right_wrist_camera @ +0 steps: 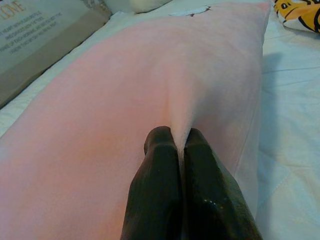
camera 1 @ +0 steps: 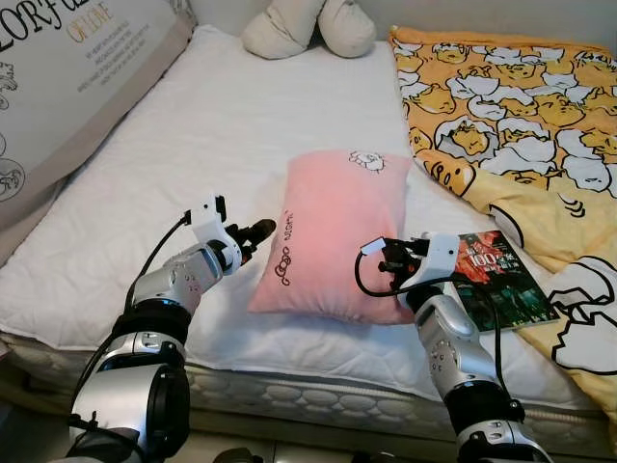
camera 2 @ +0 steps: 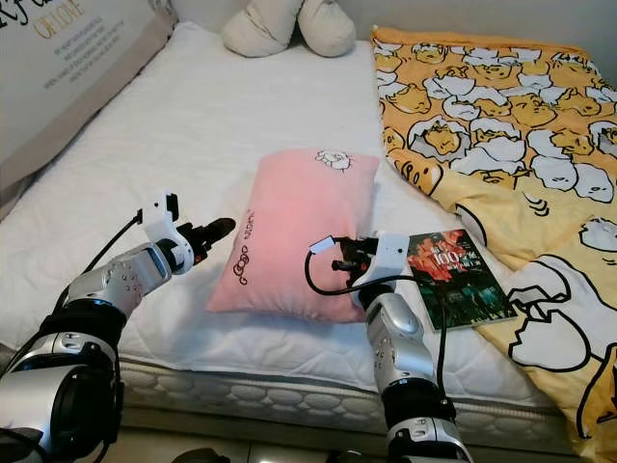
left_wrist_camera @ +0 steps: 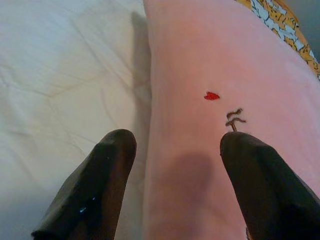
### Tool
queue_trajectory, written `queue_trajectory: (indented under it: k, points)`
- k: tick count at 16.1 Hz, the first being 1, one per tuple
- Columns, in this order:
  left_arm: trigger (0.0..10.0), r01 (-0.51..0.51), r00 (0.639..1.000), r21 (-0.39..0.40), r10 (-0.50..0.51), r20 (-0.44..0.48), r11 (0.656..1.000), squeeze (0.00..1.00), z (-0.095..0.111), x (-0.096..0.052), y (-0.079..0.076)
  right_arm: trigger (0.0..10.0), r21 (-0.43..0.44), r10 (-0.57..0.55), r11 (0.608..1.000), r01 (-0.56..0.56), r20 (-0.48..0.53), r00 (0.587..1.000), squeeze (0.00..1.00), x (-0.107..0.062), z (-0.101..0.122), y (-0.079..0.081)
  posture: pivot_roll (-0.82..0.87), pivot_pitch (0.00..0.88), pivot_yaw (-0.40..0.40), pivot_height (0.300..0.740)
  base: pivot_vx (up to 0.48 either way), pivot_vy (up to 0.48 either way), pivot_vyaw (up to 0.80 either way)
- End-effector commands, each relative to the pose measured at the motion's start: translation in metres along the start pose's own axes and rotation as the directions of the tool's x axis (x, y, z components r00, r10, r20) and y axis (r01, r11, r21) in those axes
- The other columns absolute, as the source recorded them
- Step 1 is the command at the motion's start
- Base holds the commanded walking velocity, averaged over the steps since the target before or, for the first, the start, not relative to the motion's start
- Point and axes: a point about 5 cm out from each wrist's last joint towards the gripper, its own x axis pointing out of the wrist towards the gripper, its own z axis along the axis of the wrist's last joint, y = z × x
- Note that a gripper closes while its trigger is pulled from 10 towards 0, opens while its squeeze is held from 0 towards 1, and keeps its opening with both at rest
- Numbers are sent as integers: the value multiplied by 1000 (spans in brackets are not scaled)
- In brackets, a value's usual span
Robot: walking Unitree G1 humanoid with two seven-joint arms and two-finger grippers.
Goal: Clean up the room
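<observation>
Right end effector [right_wrist_camera: 180,145] is pinching a fold of the pink pillow [camera 1: 333,231]; left end effector [left_wrist_camera: 177,150] is hovering wide at its embroidered edge. "100" is showing on the book [camera 1: 501,280], frame's lower right.

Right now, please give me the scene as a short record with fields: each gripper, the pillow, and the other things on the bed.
left gripper: jaws open, at the pink pillow's left edge
right gripper: jaws shut, pinching a fold of the pillow
pink pillow: flat on the white mattress
book: right of the pillow, next to the yellow blanket
beige cushion: at the bed's far end
</observation>
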Motion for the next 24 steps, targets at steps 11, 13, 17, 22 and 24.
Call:
queue_trajectory:
  k: [11, 13, 17, 22, 24]
  points:
    - [10000, -14, 1000, 65, 14, 1, 998, 1000, 7, -1, 2, 0, -343, 83, 937, -66, 34, 996, 0, -12, 4, 2, 26, 0, 18, 740, 0, 0, 0]
    - [10000, -5, 1000, 71, 6, -17, 997, 1000, 3, 1, 0, 0, -344, 66, 938, -50, 36, 997, 0, -15, 1, -1, 24, 0, 23, 740, 0, 0, 0]
    - [10000, -23, 999, 77, 26, -39, 997, 1000, -5, 2, 6, 0, -326, 51, 945, -33, 47, 998, 0, -16, 3, -5, 19, 0, 20, 740, 0, 0, 0]
    - [10000, -93, 979, 614, -39, 198, 784, 0, 19, -3, -7, 0, -210, 16, 978, -1, 65, 998, 0, -10, 10, -9, 22, 0, 27, 740, 0, 0, 0]
    - [10000, -115, 975, 774, -79, 208, 623, 0, 9, -6, -11, 0, -165, 7, 986, 4, 70, 998, 0, -8, 11, -9, 20, 0, 28, 740, 0, 0, 0]
